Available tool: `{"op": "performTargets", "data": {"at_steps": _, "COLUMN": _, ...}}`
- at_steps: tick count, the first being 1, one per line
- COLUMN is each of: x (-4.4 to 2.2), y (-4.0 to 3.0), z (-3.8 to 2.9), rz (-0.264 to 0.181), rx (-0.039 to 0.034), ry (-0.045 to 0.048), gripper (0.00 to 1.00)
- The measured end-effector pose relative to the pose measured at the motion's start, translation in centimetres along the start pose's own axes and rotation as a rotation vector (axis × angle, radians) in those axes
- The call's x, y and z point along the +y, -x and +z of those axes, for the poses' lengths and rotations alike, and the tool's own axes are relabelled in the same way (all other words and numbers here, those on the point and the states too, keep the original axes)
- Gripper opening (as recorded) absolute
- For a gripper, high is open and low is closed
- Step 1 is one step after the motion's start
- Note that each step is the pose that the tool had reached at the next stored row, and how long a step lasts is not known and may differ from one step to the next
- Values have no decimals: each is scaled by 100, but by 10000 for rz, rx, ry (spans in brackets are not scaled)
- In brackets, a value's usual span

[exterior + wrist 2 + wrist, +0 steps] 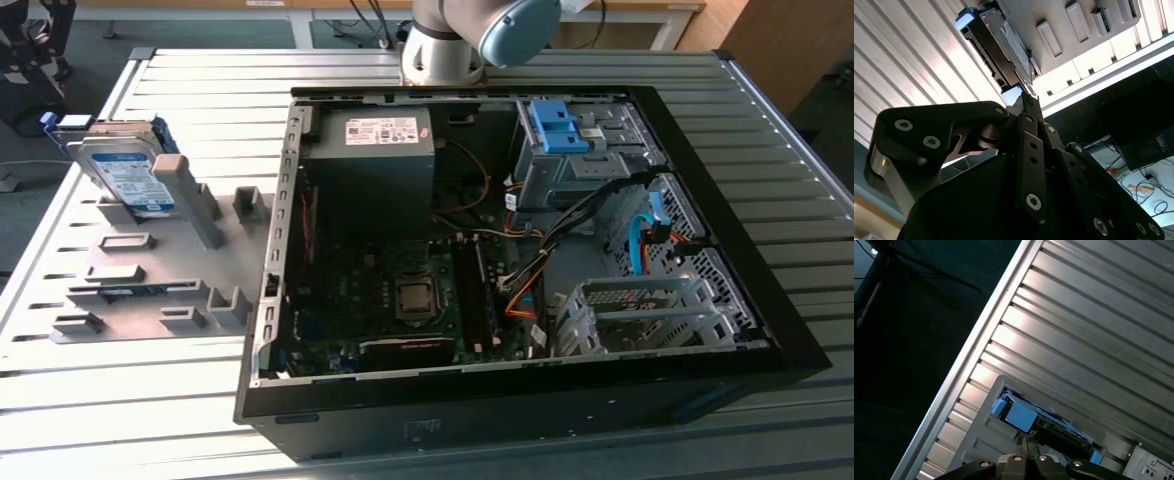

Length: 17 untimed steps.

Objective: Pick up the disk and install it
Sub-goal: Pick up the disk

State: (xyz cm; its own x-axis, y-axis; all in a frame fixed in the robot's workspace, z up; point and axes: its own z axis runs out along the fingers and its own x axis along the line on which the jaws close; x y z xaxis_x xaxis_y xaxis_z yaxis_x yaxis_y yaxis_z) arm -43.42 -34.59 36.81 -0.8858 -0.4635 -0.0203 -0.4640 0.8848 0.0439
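A slatted metal desk (747, 130) is seen in the exterior view, and most of its middle is taken up by an open computer case (534, 425) lying on its side with the board and cabling exposed. A blue bracket (554, 125) is seated in the drive cage at the far side of the case. Beside the case, towards the exterior view's left edge of the desk, a grey holder plate (147, 300) is laid. The disk (127, 175) is stood on edge in a slot at the plate's far end, near the desk's far corner on that side. It is not yet lifted. The gripper (1025, 441) is shown in the first wrist view pressed together with nothing between its tips, pointed at the disk (1044, 425) and held near it but apart from it. From this it is judged that neither the pick-up nor the installing is done, and only an approach towards the disk is made out.
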Motion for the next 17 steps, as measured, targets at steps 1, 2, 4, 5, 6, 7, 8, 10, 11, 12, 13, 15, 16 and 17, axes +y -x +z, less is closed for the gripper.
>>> {"op": "performTargets", "data": {"at_steps": 1, "x": 0, "y": 0, "z": 0, "rz": -126, "rx": 5, "ry": 2, "gripper": 11}}
{"op": "performTargets", "data": {"at_steps": 2, "x": 0, "y": 0, "z": 1, "rz": -264, "rx": 10, "ry": 5, "gripper": 11}}
{"op": "performTargets", "data": {"at_steps": 4, "x": 0, "y": 0, "z": 1, "rz": -566, "rx": 23, "ry": 11, "gripper": 11}}
{"op": "performTargets", "data": {"at_steps": 5, "x": 0, "y": 0, "z": 1, "rz": -709, "rx": 30, "ry": 14, "gripper": 11}}
{"op": "performTargets", "data": {"at_steps": 6, "x": 0, "y": 0, "z": 1, "rz": -858, "rx": 37, "ry": 17, "gripper": 11}}
{"op": "performTargets", "data": {"at_steps": 7, "x": 0, "y": 0, "z": 1, "rz": -1000, "rx": 43, "ry": 20, "gripper": 11}}
{"op": "performTargets", "data": {"at_steps": 8, "x": 0, "y": 0, "z": 2, "rz": -1141, "rx": 49, "ry": 23, "gripper": 11}}
{"op": "performTargets", "data": {"at_steps": 10, "x": 0, "y": 0, "z": 2, "rz": -1420, "rx": 61, "ry": 29, "gripper": 11}}
{"op": "performTargets", "data": {"at_steps": 11, "x": 0, "y": 0, "z": 2, "rz": -1561, "rx": 67, "ry": 31, "gripper": 11}}
{"op": "performTargets", "data": {"at_steps": 12, "x": 0, "y": 0, "z": 2, "rz": -1652, "rx": 72, "ry": 33, "gripper": 11}}
{"op": "performTargets", "data": {"at_steps": 13, "x": 0, "y": 0, "z": 2, "rz": -1664, "rx": 73, "ry": 34, "gripper": 11}}
{"op": "performTargets", "data": {"at_steps": 15, "x": 0, "y": 0, "z": 2, "rz": -1668, "rx": 73, "ry": 34, "gripper": 11}}
{"op": "performTargets", "data": {"at_steps": 16, "x": 0, "y": 0, "z": 2, "rz": -1669, "rx": 73, "ry": 34, "gripper": 11}}
{"op": "performTargets", "data": {"at_steps": 17, "x": 0, "y": 0, "z": 2, "rz": -1670, "rx": 73, "ry": 34, "gripper": 11}}
